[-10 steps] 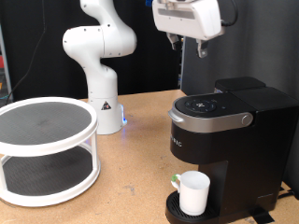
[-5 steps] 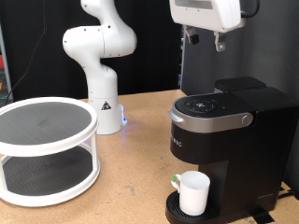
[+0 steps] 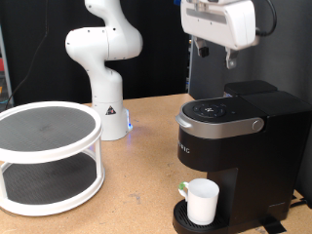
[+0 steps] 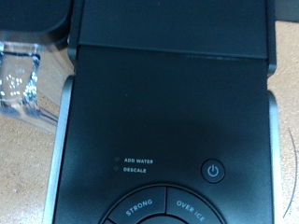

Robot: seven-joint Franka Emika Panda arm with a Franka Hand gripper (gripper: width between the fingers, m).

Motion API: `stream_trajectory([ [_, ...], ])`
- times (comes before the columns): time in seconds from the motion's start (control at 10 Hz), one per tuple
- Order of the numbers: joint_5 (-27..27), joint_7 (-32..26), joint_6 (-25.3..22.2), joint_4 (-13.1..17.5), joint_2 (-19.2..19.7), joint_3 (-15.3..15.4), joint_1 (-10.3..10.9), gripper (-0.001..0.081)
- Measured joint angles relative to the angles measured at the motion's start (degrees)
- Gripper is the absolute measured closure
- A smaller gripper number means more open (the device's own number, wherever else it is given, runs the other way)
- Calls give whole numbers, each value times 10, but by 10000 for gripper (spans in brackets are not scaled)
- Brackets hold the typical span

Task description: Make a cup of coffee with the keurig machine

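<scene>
Exterior view has the keurig machine point(image 3: 237, 156) at four o'clock, its right side cut off by the frame, with the cup point(image 3: 201, 200) on its drip tray. At one o'clock above it hangs the gripper point(image 3: 213, 52); I cannot tell how its fingers stand. At eight o'clock, a white two-tier stand point(image 3: 47, 156) sits on the wooden table point(image 3: 141, 166), dark backdrop behind.

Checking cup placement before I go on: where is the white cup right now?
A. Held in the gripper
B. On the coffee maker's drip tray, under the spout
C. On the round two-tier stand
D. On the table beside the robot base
B: the cup stands on the drip tray of the coffee maker, while the gripper hangs above the machine with nothing between its fingers.
</scene>
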Motion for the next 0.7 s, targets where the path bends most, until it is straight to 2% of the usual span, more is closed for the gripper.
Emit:
stream_trajectory([
  [0.3, -6, 0, 16, -3, 18, 2, 0, 1],
  [0.5, -6, 0, 47, -15, 22, 2, 0, 1],
  [0.6, -6, 0, 64, -24, 22, 2, 0, 91],
  [0.7, -6, -1, 77, -33, 22, 2, 0, 91],
])
